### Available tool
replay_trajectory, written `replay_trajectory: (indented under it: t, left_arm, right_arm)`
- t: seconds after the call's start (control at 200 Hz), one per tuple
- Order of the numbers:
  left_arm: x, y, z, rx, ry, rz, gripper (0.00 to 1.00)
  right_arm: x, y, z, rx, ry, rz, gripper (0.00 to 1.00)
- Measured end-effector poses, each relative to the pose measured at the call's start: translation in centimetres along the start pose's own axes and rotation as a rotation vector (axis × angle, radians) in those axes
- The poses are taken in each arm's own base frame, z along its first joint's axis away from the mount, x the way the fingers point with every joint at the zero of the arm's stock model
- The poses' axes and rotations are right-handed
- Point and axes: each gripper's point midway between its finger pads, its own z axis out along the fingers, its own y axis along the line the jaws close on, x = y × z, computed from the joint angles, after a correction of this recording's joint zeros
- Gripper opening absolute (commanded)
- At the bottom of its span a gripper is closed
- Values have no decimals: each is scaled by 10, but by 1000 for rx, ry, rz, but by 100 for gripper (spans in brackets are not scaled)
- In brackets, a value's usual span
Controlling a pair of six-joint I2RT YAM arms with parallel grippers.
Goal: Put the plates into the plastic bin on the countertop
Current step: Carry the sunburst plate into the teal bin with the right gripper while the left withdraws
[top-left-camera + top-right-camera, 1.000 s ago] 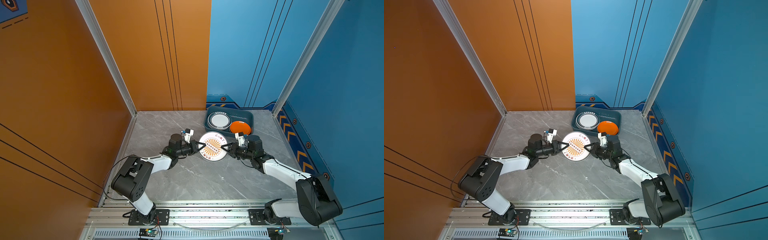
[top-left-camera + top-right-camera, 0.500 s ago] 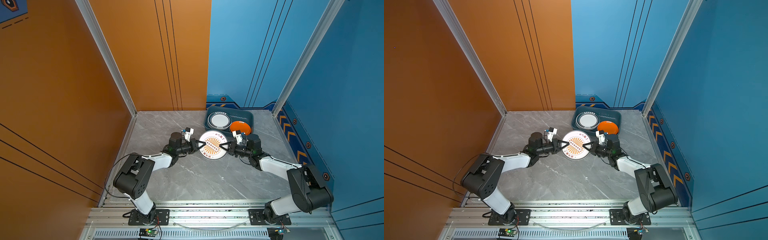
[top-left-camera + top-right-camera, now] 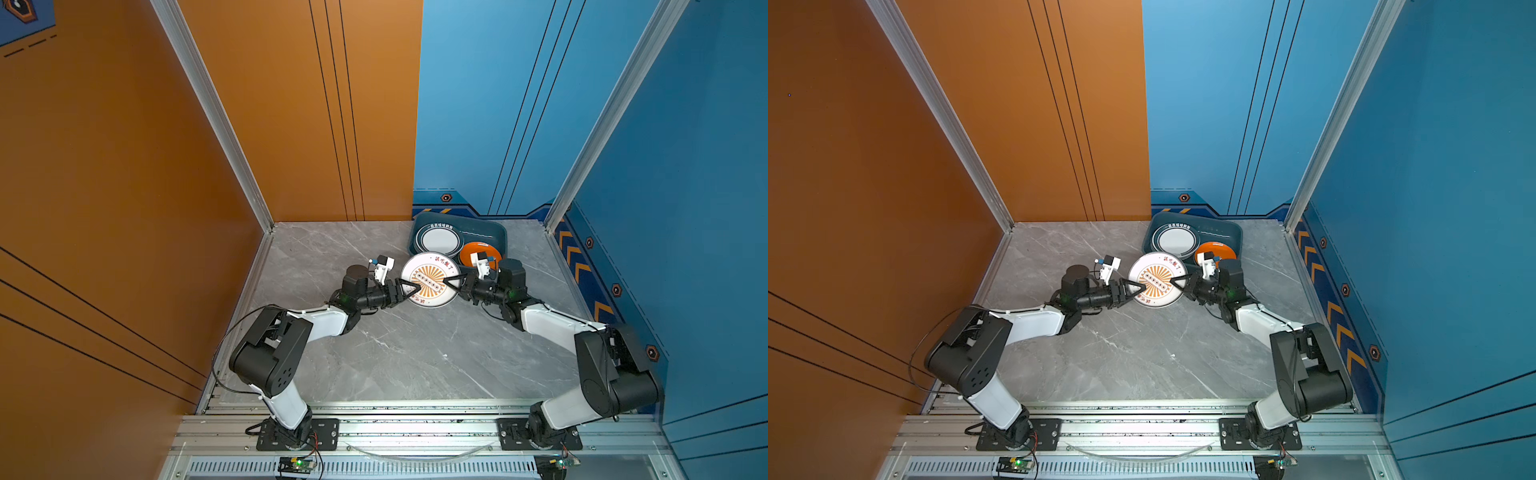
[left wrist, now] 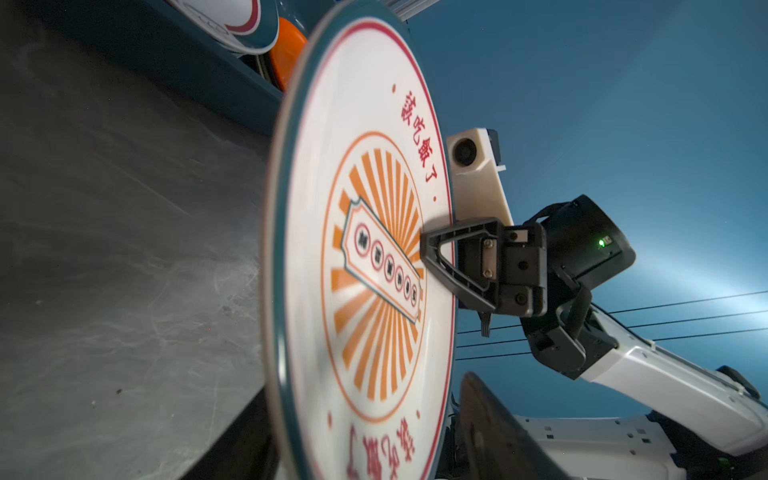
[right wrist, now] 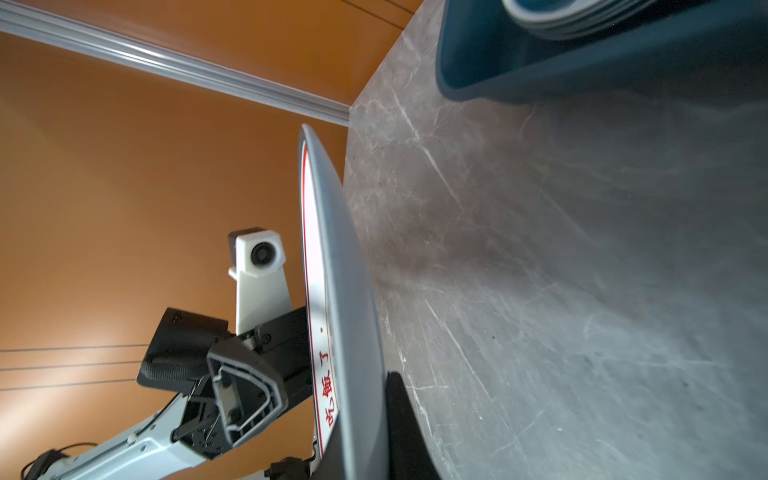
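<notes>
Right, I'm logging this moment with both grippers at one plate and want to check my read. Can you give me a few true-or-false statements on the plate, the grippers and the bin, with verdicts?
1. The right gripper is shut on the rim of the sunburst plate. True.
2. The left gripper is clamped on that plate. False: its jaws stand open around the opposite rim.
3. The sunburst plate lies flat inside the plastic bin. False: it is held above the countertop, just in front of the bin.
4. An orange plate sits in the bin. True.
5. The bin holds only that one plate. False: a white teal-rimmed plate lies beside the orange one.
</notes>
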Motion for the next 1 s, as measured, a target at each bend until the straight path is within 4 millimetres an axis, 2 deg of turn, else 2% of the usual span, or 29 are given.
replay_trajectory:
  t: [0.265, 0.401, 0.506, 0.726, 0.856, 1.001]
  left_arm:
    - [3, 1, -11, -83, 0, 45, 98]
    - [1, -3, -25, -166, -15, 107, 98]
    - [-2, -4, -37, -230, -25, 152, 98]
    - [-9, 1, -67, -325, -62, 191, 98]
    - [-11, 10, -82, -358, -84, 184, 98]
    - [-9, 22, -89, -384, -85, 164, 98]
  right_arm:
    - [-79, -4, -23, 133, -157, -27, 0]
    - [-117, -26, -20, 192, -205, 9, 0]
    - [-139, -47, -8, 233, -213, 43, 0]
    - [-163, -91, 26, 288, -188, 114, 0]
    - [-172, -103, 38, 306, -186, 131, 0]
    - [-182, -113, 49, 305, -188, 147, 0]
